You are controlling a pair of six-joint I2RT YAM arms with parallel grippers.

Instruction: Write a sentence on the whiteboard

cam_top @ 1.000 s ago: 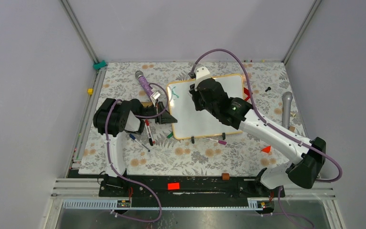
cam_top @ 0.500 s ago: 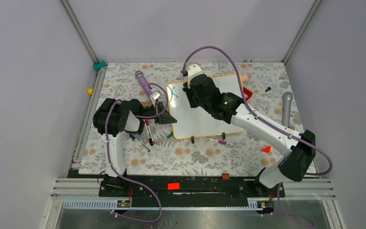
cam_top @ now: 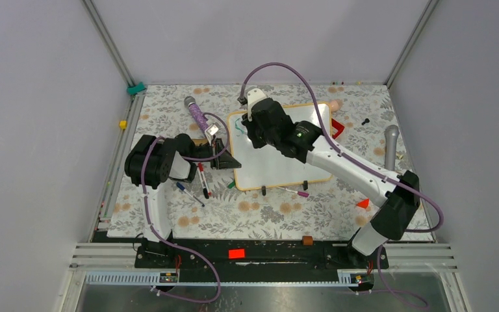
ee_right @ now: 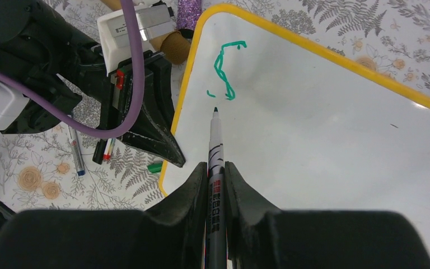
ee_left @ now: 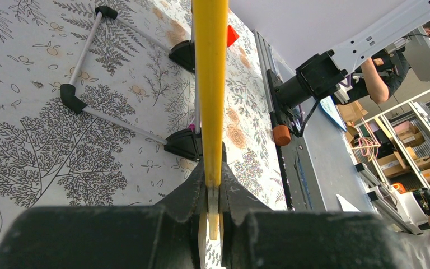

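The right gripper [ee_right: 215, 168] clenched a marker [ee_right: 215, 137] whose long axis ran straight ahead, tip just short of the green stroke [ee_right: 224, 70] near the far-left corner of the whiteboard [ee_right: 325, 129], while the left gripper [ee_left: 213, 182] clamped its left frame.

From the top external view we look steeply down from above and behind the robot, far enough back to take in the whole worktop [cam_top: 266, 214]. Our left wrist camera sits low and very close, sighting edge-on along the whiteboard [ee_left: 210, 84] toward the right arm's base [ee_left: 313, 78]. Our right wrist camera looks down on the board's face from close above, along a marker [ee_right: 215, 162]. All three views share the whiteboard's left edge.
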